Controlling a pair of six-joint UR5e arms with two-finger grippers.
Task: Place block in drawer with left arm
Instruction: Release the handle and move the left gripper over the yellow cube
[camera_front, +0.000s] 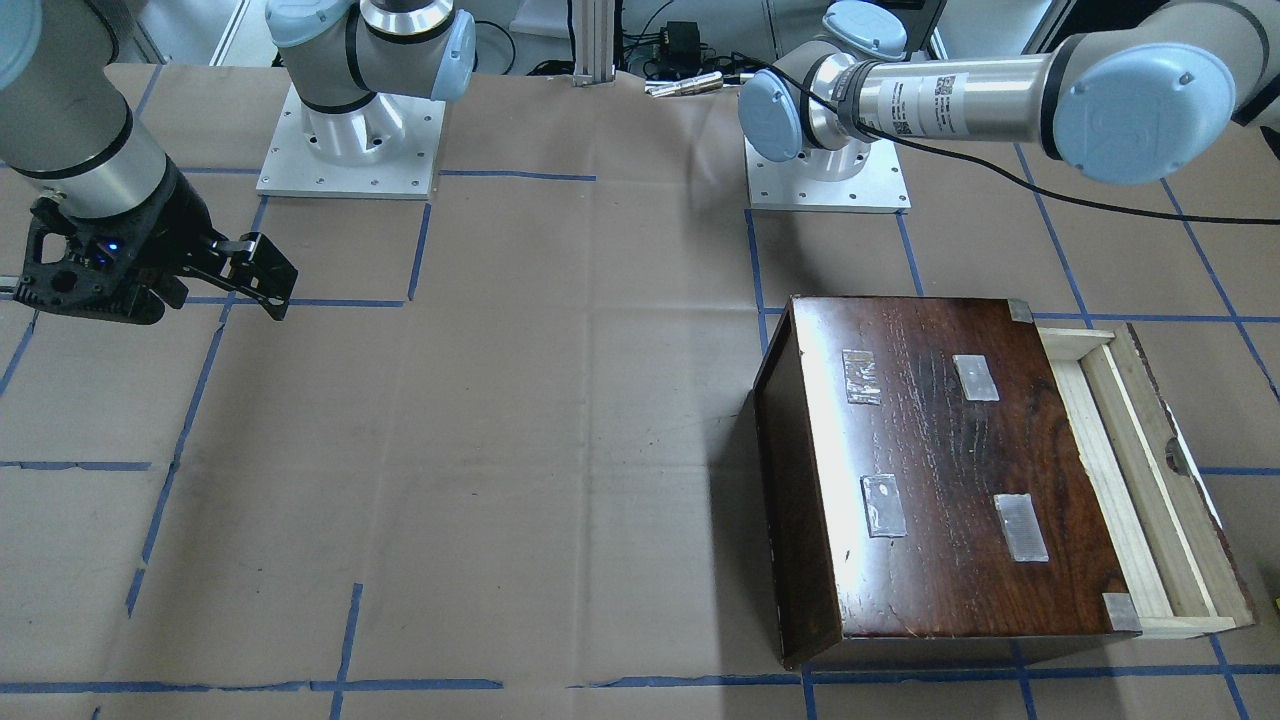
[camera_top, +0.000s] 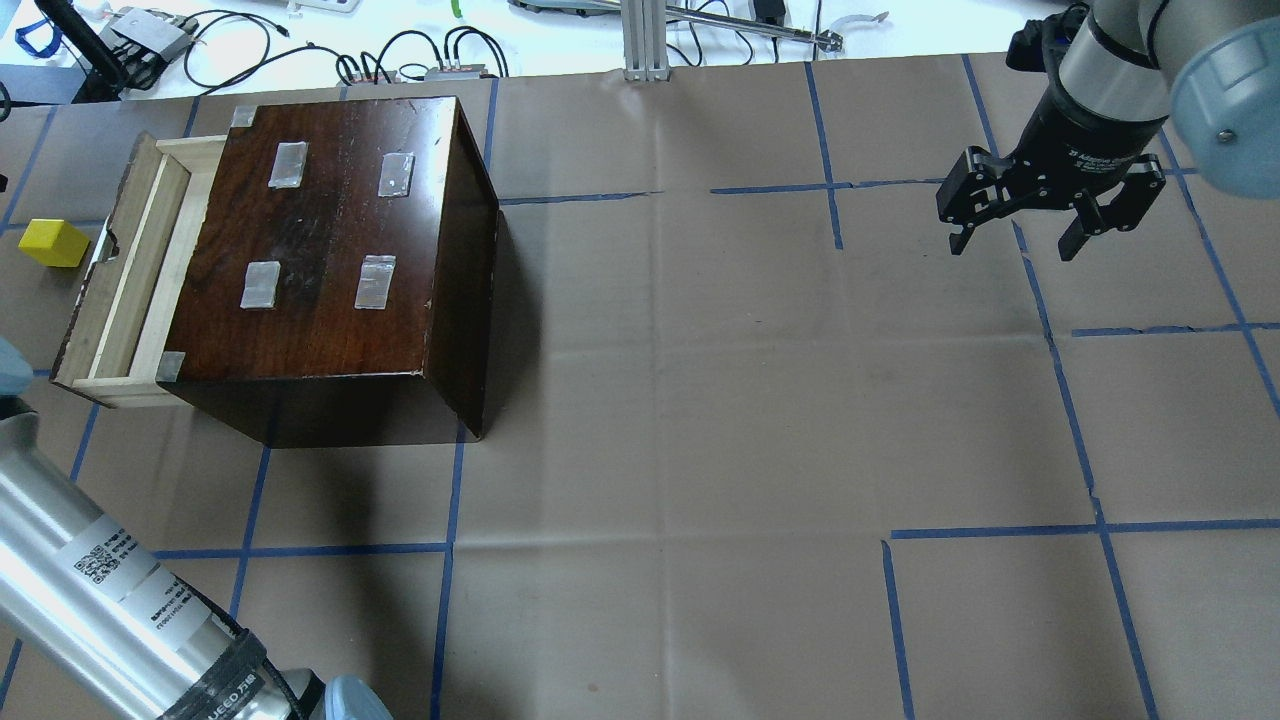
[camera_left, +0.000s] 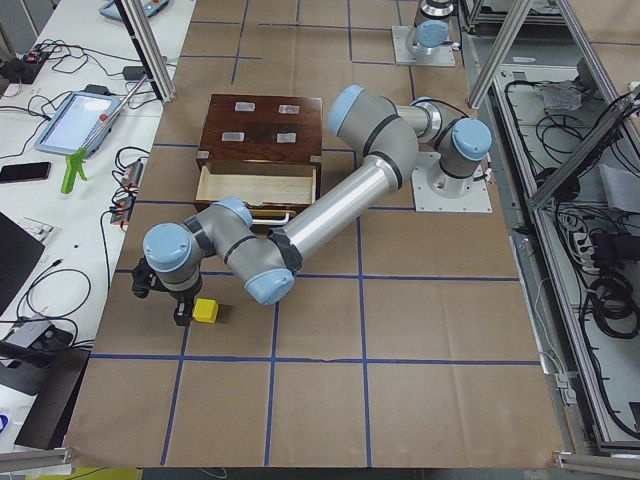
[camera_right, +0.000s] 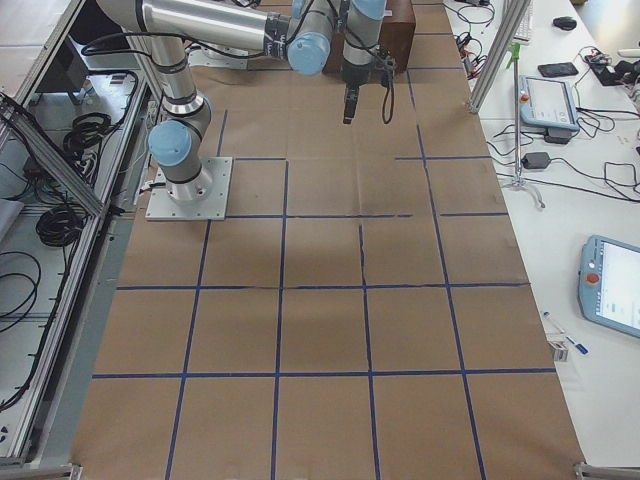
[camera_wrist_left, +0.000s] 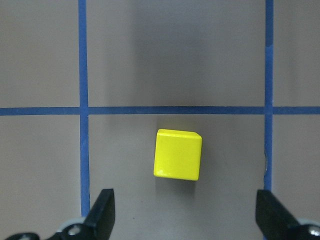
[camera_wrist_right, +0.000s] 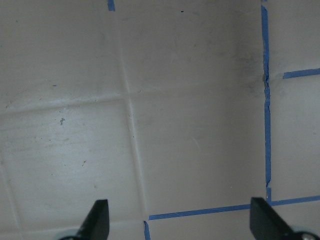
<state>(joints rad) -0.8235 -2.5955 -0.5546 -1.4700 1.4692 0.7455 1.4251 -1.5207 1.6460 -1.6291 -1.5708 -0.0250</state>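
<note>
The yellow block (camera_wrist_left: 178, 154) lies on the brown paper, in front of the open drawer (camera_top: 130, 270) of the dark brown cabinet (camera_top: 330, 250). It also shows in the overhead view (camera_top: 53, 243) and the exterior left view (camera_left: 207, 311). My left gripper (camera_wrist_left: 184, 200) is open and empty above the table; the block lies just ahead of its fingers. It hangs beside the block in the exterior left view (camera_left: 162, 300). The drawer (camera_front: 1130, 470) is pulled partly out and looks empty. My right gripper (camera_top: 1015, 235) is open and empty, far from the cabinet.
The left arm (camera_left: 330, 210) reaches past the drawer's front. The cabinet (camera_front: 950, 460) has several tape patches on its top. Blue tape lines cross the paper. Cables and devices (camera_top: 300, 50) lie beyond the table's far edge.
</note>
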